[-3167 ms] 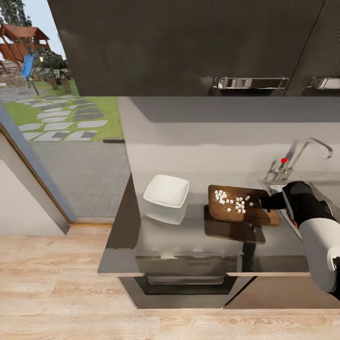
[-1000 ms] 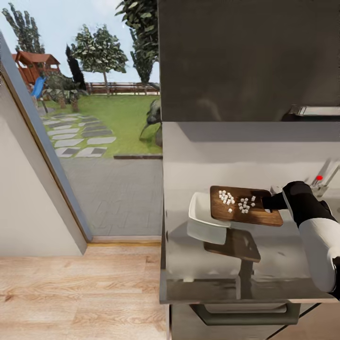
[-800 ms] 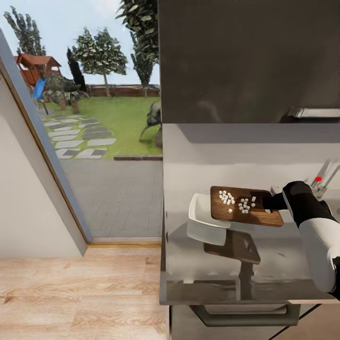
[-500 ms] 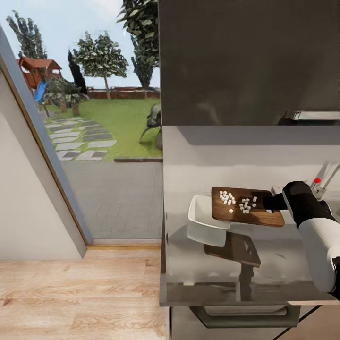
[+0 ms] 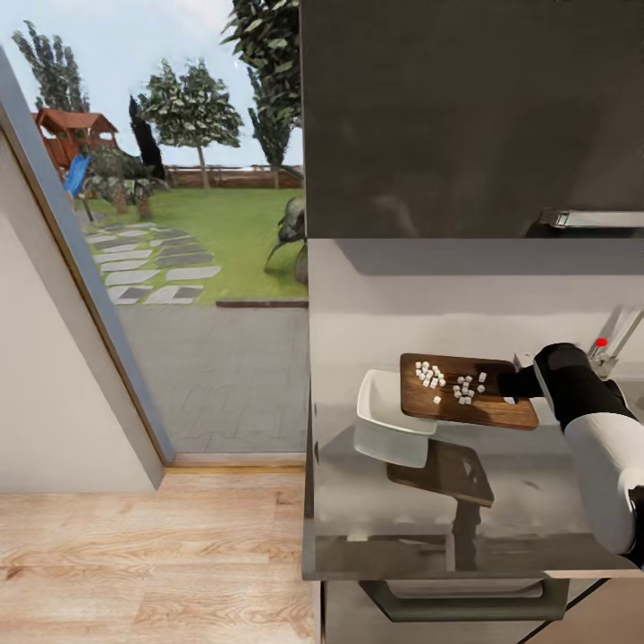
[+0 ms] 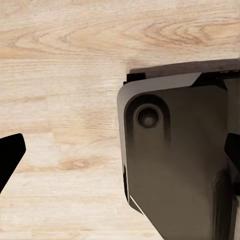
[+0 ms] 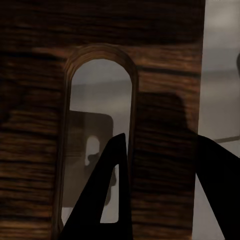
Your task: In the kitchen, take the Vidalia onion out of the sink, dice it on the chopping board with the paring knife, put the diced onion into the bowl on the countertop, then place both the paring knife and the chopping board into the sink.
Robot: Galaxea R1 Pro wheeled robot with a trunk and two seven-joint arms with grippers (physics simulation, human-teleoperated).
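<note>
Right now my right gripper [image 5: 512,386] is clamped on the chopping board [image 5: 465,402] at its 3 o'clock end; in the right wrist view one finger [image 7: 107,200] passes through the board's [image 7: 165,150] slotted handle hole while the other sits outside the edge. I hold the board lifted off the countertop [image 5: 429,501], roughly level, its 9 o'clock end overlapping the bowl [image 5: 380,402], which stands on the slab. The diced onion [image 5: 447,383] lies on the board in two loose clusters, about twenty white cubes in all, toward the 9 o'clock half, well apart from my fingers.

My left gripper [image 6: 120,150] hangs over the wooden floor [image 6: 65,75] beside my dark base [image 6: 175,165], its fingertips spread wide with nothing between them.

Under the board the glossy grey slab mirrors it and my arm. At 3 o'clock, behind my wrist, the chrome tap [image 5: 617,335] with its red knob [image 5: 602,341] marks the sink's edge. A dark wall cabinet [image 5: 465,116] hangs at 12 o'clock. At 9 o'clock a big glass opening shows a lawn [image 5: 224,224], stepping stones, trees and a playground. Pale plank flooring [image 5: 143,555] runs at 7 o'clock.

One board, one bowl, one tap.
</note>
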